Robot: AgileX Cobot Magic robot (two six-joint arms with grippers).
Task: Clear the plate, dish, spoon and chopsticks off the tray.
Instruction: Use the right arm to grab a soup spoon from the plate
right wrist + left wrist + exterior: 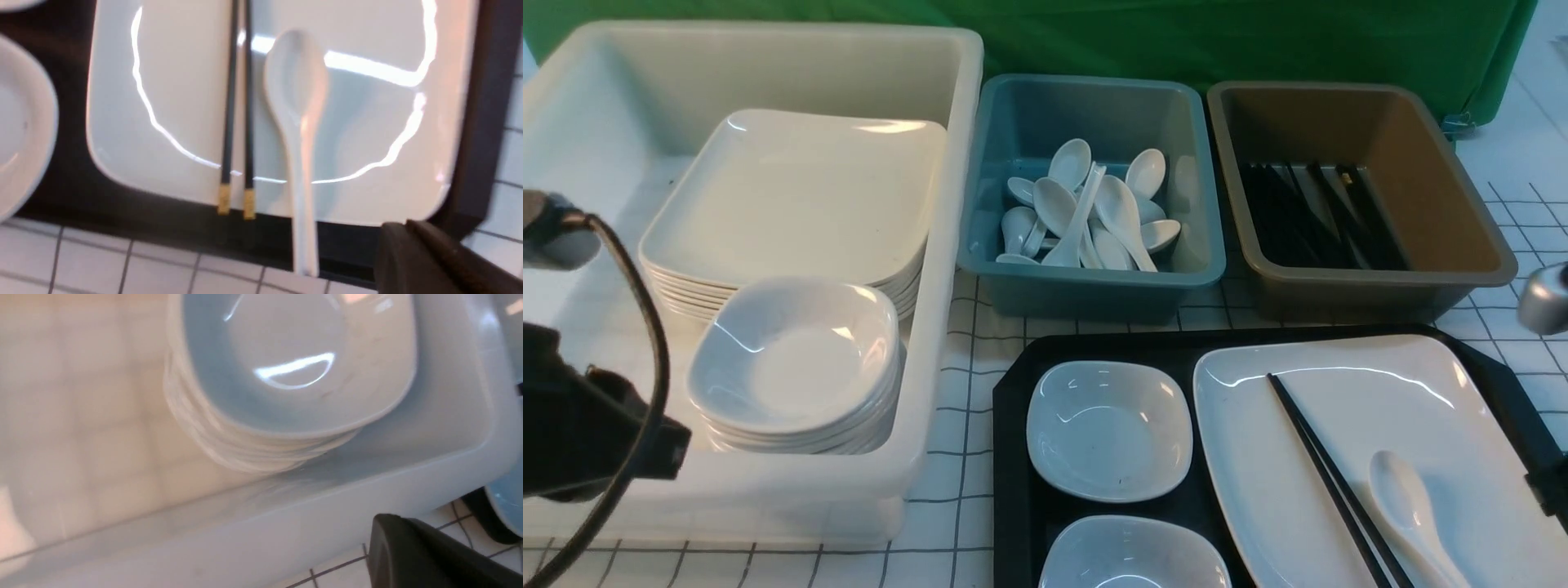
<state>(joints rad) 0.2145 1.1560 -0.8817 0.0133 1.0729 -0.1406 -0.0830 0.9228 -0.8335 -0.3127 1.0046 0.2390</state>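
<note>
The black tray [1013, 457] sits at the front right. On it lie two small white dishes [1108, 429] [1131, 555] and the large white plate [1421, 408]. The black chopsticks [1327, 482] and the white spoon [1405, 498] rest on the plate. In the right wrist view, the chopsticks [237, 122] and spoon [296, 81] lie side by side, and the spoon handle overhangs the plate [171, 81]. My right gripper [402, 226] is shut and empty at the tray's near right corner. My left gripper [392, 526] looks shut and empty, just outside the white bin's front wall [286, 526].
The white bin [947, 245] at left holds a stack of large plates [800, 196] and a stack of small dishes [796, 359]. A blue bin [1094, 278] holds spoons [1086, 212]. A brown bin [1380, 282] holds chopsticks [1315, 220]. A checked cloth [964, 392] covers the table.
</note>
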